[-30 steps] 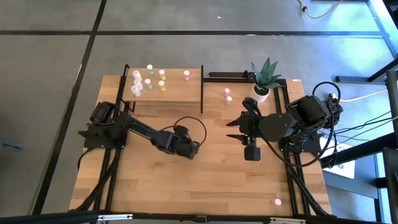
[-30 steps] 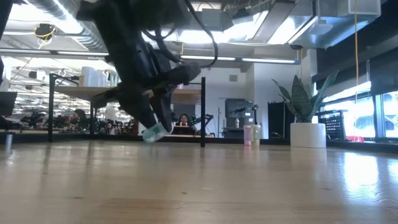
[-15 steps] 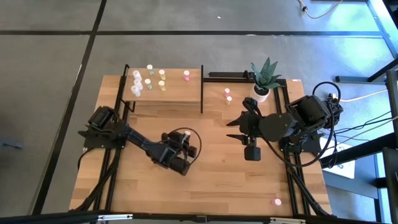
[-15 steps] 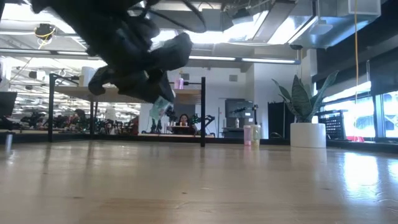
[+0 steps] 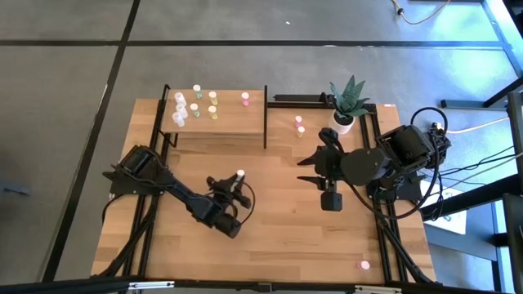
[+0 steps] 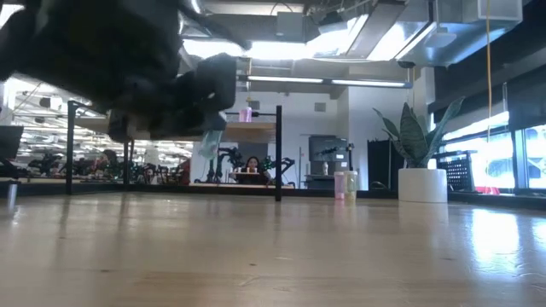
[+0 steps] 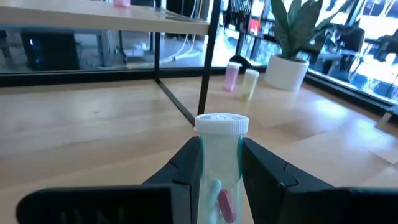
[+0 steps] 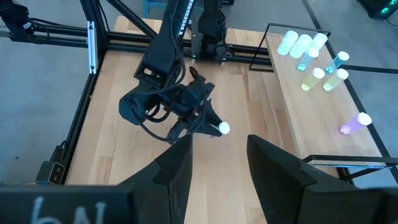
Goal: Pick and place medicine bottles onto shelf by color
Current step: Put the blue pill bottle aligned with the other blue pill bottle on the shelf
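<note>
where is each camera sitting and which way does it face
High view: above the table, looking straight down; both arms show, left hand holding a white-capped bottle, right hand open.
Low view: at tabletop height, looking level toward the shelf and plant pot; the left arm looms above.
Left wrist view: on the left wrist, looking past its fingers clamping the bottle.
Right wrist view: on the right wrist, facing the left arm.
Shared: the held bottle appears in every view.

Left hand [image 6: 183, 102] blurred in low view (held bottle [image 7: 221, 165] cut off by wrist frame).
</note>
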You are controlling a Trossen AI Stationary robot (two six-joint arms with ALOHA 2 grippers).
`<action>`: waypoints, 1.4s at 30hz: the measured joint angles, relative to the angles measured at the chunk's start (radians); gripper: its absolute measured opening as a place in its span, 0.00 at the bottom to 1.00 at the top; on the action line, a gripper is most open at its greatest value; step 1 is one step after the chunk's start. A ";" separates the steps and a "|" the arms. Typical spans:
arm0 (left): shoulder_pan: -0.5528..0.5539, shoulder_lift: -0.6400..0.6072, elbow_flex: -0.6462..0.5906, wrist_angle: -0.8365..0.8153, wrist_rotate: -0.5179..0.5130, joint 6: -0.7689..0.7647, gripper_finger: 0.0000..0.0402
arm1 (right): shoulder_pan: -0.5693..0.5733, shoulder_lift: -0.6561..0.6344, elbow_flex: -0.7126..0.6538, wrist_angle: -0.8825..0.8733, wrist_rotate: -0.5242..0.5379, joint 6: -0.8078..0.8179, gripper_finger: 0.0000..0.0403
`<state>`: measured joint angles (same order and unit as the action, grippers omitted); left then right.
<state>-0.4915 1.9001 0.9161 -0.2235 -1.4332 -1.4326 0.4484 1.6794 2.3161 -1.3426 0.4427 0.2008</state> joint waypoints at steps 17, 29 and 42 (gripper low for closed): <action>-0.027 0.235 -0.025 0.131 -0.139 -0.189 0.21 | 0.000 0.000 0.000 0.016 -0.010 0.000 0.38; -0.028 0.267 -0.025 0.131 -0.127 -0.178 0.21 | 0.000 0.000 0.000 0.016 -0.010 0.000 0.38; -0.033 0.313 -0.024 0.207 -0.166 -0.158 0.21 | 0.000 0.000 0.000 0.016 -0.010 0.000 0.38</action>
<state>-0.5243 2.2127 0.8925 -0.0164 -1.5992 -1.5902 0.4480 1.6794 2.3161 -1.3270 0.4332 0.2008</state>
